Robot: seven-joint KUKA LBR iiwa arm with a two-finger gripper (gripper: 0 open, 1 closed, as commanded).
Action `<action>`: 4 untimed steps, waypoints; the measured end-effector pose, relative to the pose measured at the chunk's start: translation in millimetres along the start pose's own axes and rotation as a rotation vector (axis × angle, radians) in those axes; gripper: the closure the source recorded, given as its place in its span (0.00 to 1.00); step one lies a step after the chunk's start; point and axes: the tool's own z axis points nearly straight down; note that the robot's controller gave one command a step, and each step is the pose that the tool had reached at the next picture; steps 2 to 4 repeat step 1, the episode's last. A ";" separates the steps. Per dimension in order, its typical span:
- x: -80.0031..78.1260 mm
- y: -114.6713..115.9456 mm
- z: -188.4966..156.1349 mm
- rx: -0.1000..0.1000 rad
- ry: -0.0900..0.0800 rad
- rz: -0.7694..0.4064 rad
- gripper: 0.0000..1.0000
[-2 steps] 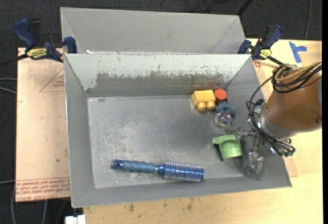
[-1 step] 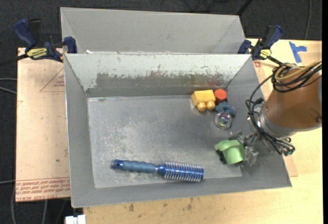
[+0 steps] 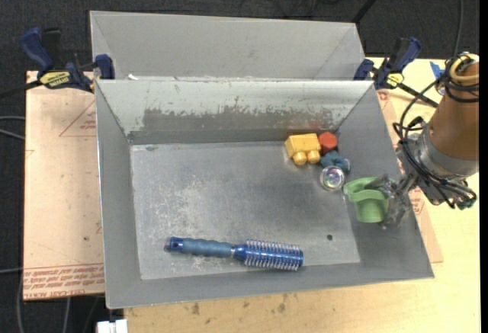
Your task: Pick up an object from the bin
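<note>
A small green cup (image 3: 369, 204) lies at the right side of the bin floor, where the floor meets the right wall. My gripper (image 3: 395, 206) hangs low over the right wall, right beside the cup's right edge; whether it touches the cup I cannot tell. Just up-left of the cup sits a small shiny blue and clear thing (image 3: 333, 174). Beyond that, near the back wall, lies a yellow toy block (image 3: 303, 148) with a red piece (image 3: 328, 142) on its right.
A blue hairbrush (image 3: 238, 252) lies flat along the front of the bin floor, handle to the left. The arm with its orange cover and cables stands outside the bin's right rim.
</note>
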 end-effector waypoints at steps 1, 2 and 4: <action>0.4 5.9 -40.3 -0.003 0.003 0.008 1.00; 0.4 5.9 -40.3 -0.003 0.003 0.008 1.00; 0.4 5.9 -40.3 -0.003 0.003 0.008 1.00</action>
